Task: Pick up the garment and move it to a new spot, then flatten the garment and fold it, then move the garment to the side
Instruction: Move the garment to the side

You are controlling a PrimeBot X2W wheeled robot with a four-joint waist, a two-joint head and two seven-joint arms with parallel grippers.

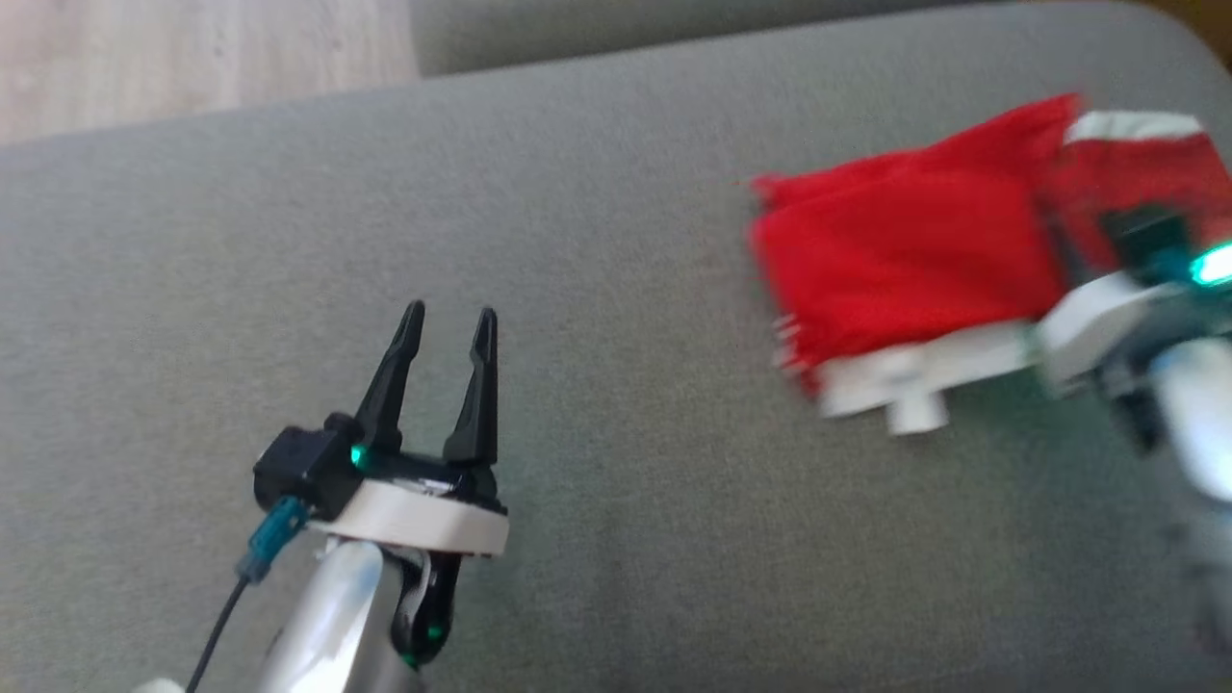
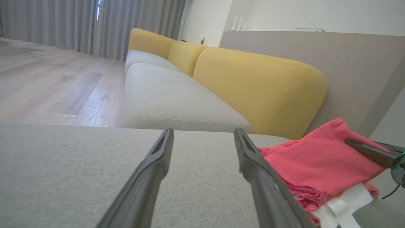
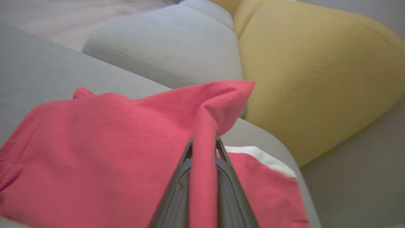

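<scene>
Plainly, the weak spot is the pinch itself. The right gripper (image 3: 204, 139) has only a narrow ridge of the red garment (image 3: 95, 142) between its fingers. A quick pull could let the cloth slip out, or drag the top layer off the ones beneath and undo the folded stack. The white band (image 1: 914, 371) along the garment's edge could also trail and catch on the rough grey seat cushion (image 1: 597, 241).

The right fingers are almost closed, clamped on that raised fold, which runs up between them and flares out past their tips. The rest of the garment spreads to either side of them and below, lying in layers on the cushion.

The left gripper (image 1: 449, 310) is well apart from the cloth, its fingers fully spread with nothing between them and bare cushion around them. Past the right fingertips a yellow backrest (image 3: 316, 79) rises just behind the garment. Past the left ones lies wooden floor (image 2: 47, 79).
</scene>
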